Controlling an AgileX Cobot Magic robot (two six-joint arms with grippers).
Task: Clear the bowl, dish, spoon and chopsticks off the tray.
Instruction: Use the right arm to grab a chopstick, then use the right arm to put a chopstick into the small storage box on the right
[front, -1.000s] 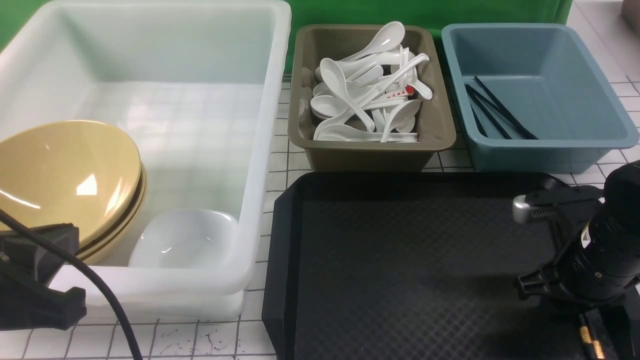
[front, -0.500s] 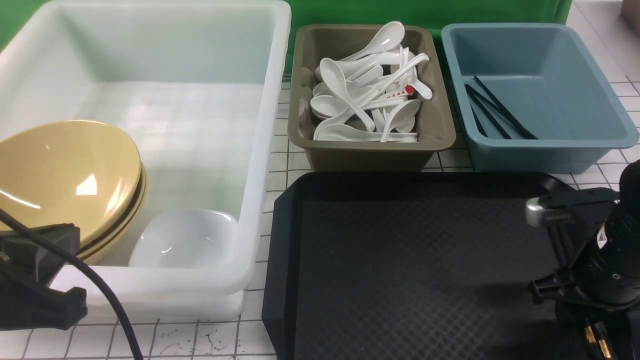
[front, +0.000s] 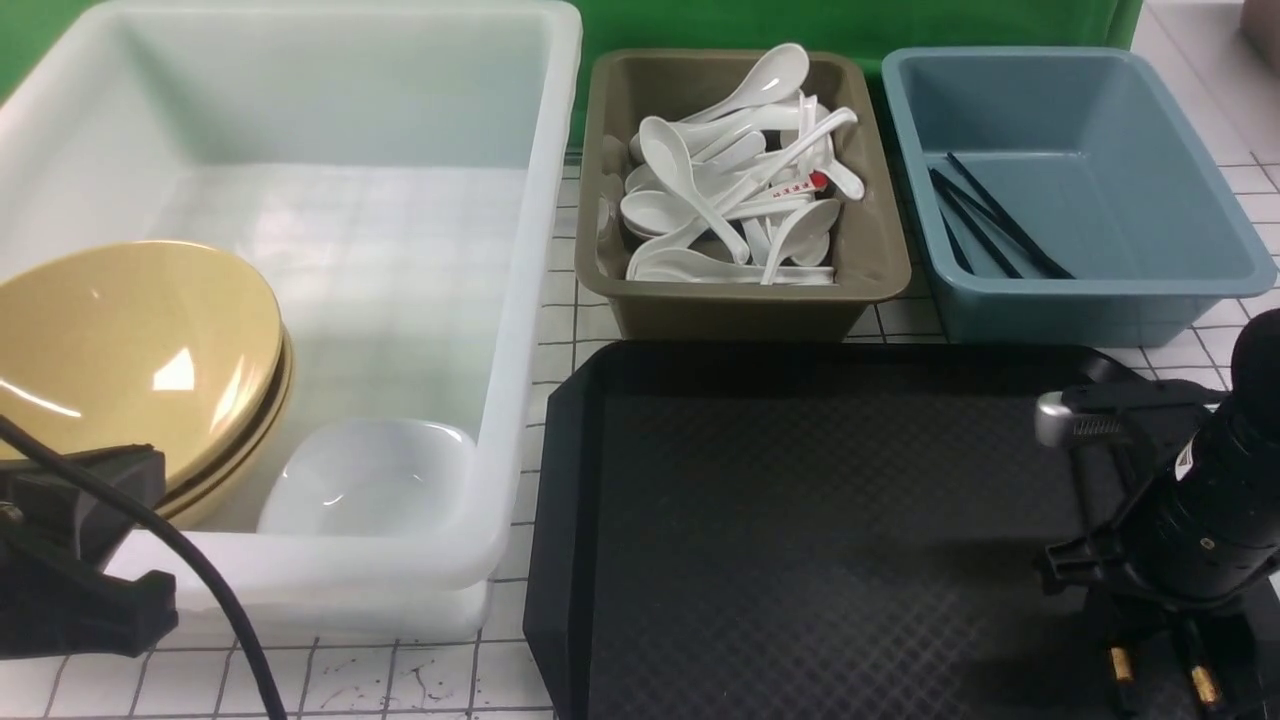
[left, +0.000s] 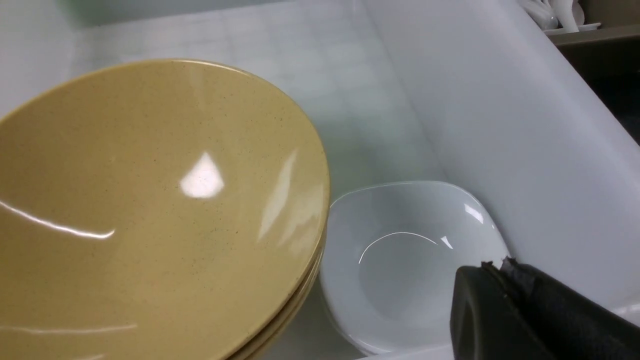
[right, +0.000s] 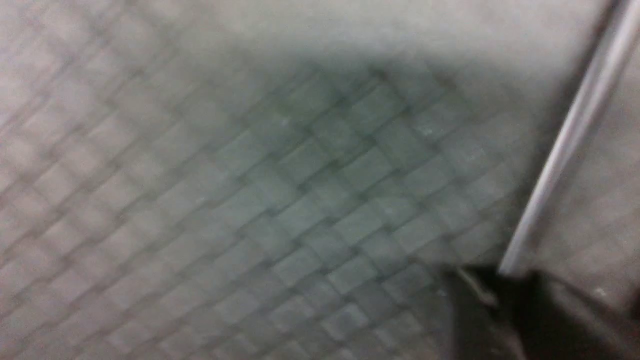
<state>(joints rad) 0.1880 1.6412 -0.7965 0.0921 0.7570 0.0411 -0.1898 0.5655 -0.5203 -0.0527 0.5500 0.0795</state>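
bowl (front: 130, 350): lay tilted inside the white tub (front: 540, 250), nested on a second tan bowl and leaning toward the near left wall; already off the tray (front: 800, 520).
dish (front: 370, 480): sat upright in the tub's near right corner, just beside the bowl stack; probably set there to keep the crockery together.
left gripper (left: 492, 280): hovered over the tub's near wall, in front of the bowl stack, fingers pressed together and holding nothing; looked idle.
spoon: not seen on the tray; presumably one of the plain white spoons (front: 690, 200) heaped in the olive bin (front: 740, 305), though which one could not be told; shared the bin with a red-marked spoon (front: 800, 186).
chopsticks (front: 1120, 662): lay at the tray's near right corner, gold bands showing and a little apart from each other, directly under the right gripper (front: 1160, 640); judged the last task item left on the tray.
right gripper: reached down low over the chopsticks, seemingly placed to pick them up; fingers mostly hidden by the arm and the wrist view blurred, so jaw width and any hold could not be told.
blue bin (front: 1100, 300): held several other black chopsticks (front: 990, 225) lying flat on its floor; likely destination for the pair.
tray: showed only its diamond-textured surface apart from that corner.
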